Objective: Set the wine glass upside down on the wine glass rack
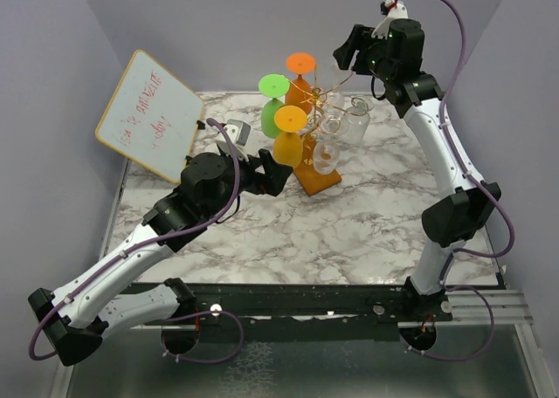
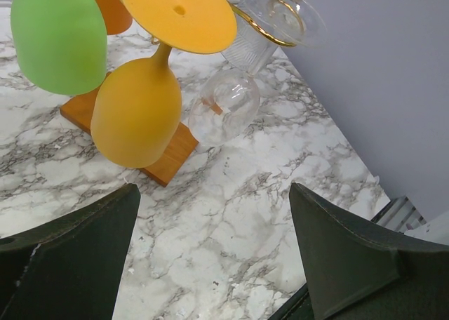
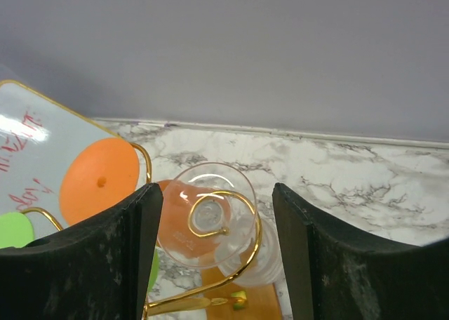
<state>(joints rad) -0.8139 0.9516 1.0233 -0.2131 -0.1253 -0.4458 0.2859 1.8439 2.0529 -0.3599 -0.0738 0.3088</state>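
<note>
**A:** Right claw (image 3: 216, 190), from its own camera: jaws apart, gripping nothing. The glass (image 3: 207, 218) sits straight ahead, in the gap, and seems to touch neither side.

**B:** How does it lie?

**A:** Foot up, bowl down, with the stem threaded through a gold curl of the rack (image 3: 255, 225). Its long axis is upright, across the claw's reach.

**B:** And from above?

**A:** In the top view that claw hovers over the rack's far right. The clear glass is hard to pick out there. Left claw (image 1: 269, 173) is on the near side, just beside the yellow glass (image 1: 286, 149).

**B:** Its own camera?

**A:** Jaws wide, nothing between them. The yellow glass is in front, and the clear ones are beyond it, out of reach.

**B:** So?

**A:** The right arm is nearer by far. I'd judge the glass placed. The safe way out looks to be straight back, away from the stem, so neither jaw catches the foot.
</note>
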